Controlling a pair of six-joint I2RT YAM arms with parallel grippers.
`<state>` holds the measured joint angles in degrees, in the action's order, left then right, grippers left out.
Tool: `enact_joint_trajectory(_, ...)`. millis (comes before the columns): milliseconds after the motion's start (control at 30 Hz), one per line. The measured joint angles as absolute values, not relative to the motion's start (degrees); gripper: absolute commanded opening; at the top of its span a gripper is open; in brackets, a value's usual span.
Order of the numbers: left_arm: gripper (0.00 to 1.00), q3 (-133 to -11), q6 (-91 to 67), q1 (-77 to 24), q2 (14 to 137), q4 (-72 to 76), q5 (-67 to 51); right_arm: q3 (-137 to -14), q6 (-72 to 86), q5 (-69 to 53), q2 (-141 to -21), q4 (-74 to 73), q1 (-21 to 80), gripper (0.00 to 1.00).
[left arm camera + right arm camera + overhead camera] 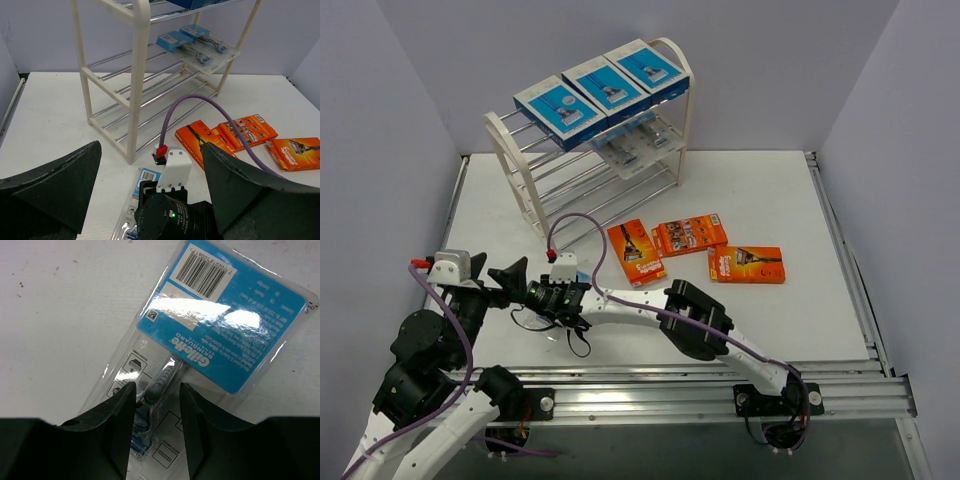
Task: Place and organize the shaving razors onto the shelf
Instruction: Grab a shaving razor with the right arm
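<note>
A clear blister pack with a blue card (pixel 225 330) lies flat on the table, label side down. My right gripper (pixel 157 395) is over it, its jaws part closed either side of the razor's raised bubble, with a gap on the right. From above, that gripper (pixel 560 300) hides most of the pack (pixel 585 275). My left gripper (pixel 150 200) stands wide open just left of the right wrist, holding nothing. The shelf (pixel 535 200) carries three blue boxes (pixel 605 88) on top and blister packs (pixel 635 148) one tier down. Three orange packs (pixel 689 235) lie on the table.
The right arm's purple cable (pixel 575 225) loops up between the shelf's front leg (pixel 137 75) and the nearest orange pack (pixel 197 140). The two arms are close together at the near left. Grey walls close in the table on three sides.
</note>
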<state>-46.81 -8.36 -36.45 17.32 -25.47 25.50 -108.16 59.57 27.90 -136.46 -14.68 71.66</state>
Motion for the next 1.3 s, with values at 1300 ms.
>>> enact_joint_trajectory(1300, 0.91, -46.8, -8.3, -36.7, 22.9, -25.6, 28.1, -58.7, 1.3, -2.4, -97.0, -4.1, 72.5, 0.19)
